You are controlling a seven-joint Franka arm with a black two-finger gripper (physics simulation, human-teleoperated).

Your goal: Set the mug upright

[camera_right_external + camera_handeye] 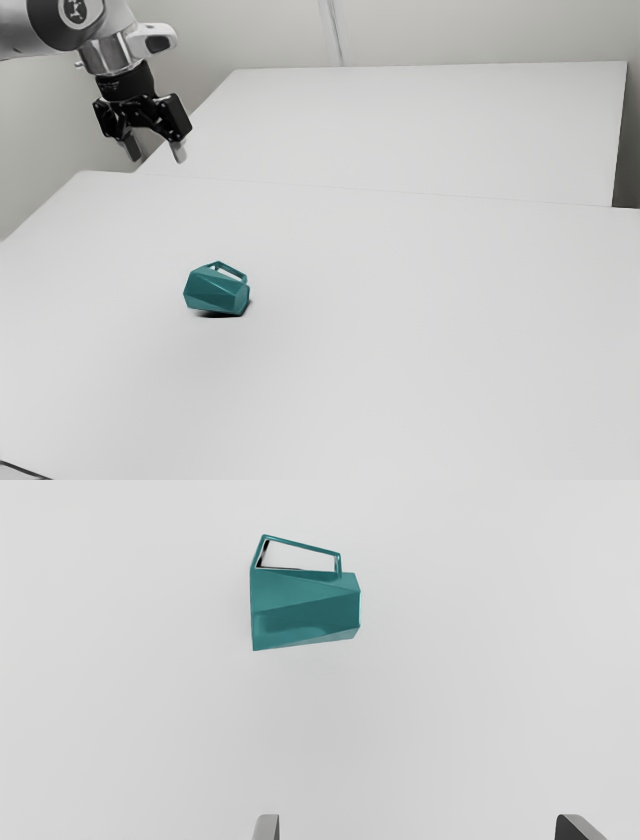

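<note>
Pale walls (480, 30) enclose a broad white bench (400, 350). Jointed arm (40, 28), entering at the exterior view's upper left, carries the claw (157, 158) above the surface, its fingers spread and holding nothing. Teal faceted mug (215, 292) — well apart from the claw — lies on its side upon the bench, handle (300, 545) outward. Uprighting appears unstarted: approach, grasp, rotation and release remain.
</note>
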